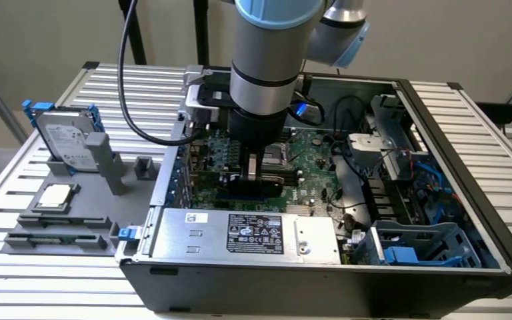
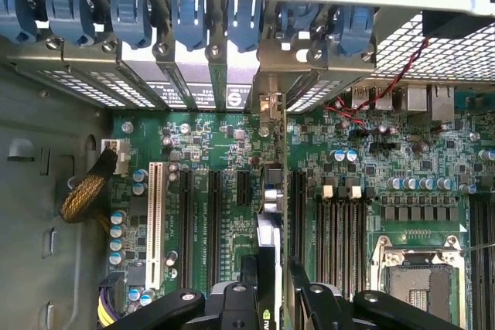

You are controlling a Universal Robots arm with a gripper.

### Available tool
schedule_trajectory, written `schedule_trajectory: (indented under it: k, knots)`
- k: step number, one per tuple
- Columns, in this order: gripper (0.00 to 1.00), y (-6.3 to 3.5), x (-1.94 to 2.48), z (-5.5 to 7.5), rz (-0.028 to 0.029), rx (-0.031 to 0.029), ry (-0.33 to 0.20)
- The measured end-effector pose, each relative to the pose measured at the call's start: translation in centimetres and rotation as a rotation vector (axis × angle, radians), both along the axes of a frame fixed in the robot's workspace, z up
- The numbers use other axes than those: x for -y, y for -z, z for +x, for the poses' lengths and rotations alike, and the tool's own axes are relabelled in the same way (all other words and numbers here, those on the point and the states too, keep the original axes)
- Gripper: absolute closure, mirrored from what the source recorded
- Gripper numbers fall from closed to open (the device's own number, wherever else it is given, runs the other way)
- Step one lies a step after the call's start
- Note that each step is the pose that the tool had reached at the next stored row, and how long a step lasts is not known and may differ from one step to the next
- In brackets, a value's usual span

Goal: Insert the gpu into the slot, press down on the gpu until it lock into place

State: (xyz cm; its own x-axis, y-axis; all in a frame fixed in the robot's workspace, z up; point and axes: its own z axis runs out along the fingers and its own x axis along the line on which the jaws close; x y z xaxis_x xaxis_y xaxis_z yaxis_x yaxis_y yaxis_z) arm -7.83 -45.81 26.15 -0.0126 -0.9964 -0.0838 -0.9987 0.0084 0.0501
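Observation:
The gpu (image 2: 271, 214) stands on edge over the green motherboard (image 2: 224, 144) inside the open computer case (image 1: 434, 200). Its silver end bracket (image 2: 270, 106) meets the rear expansion openings. My gripper (image 2: 272, 280) straddles the card's upper edge, one black finger (image 2: 246, 287) on each side, shut on it. In the exterior view the gripper (image 1: 256, 175) reaches straight down into the case with the card's black cooler (image 1: 249, 181) between its fingers. The blue slot is hidden beneath the card.
Black memory sockets (image 2: 340, 229) and the CPU socket (image 2: 418, 272) lie beside the card; a white socket (image 2: 155, 218) and black sockets lie on its other side. Blue bracket clips (image 2: 186, 17) line the rear wall. A power supply (image 1: 247, 233), a blue drive cage (image 1: 416, 247), and outside, a hard drive (image 1: 65, 140).

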Motion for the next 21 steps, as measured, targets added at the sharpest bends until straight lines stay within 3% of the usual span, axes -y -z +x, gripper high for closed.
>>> schedule_trajectory:
  k: [21]
  knots:
    - [0.74,-0.01,-0.26,-0.02,-0.0020,-0.0016,-0.008]
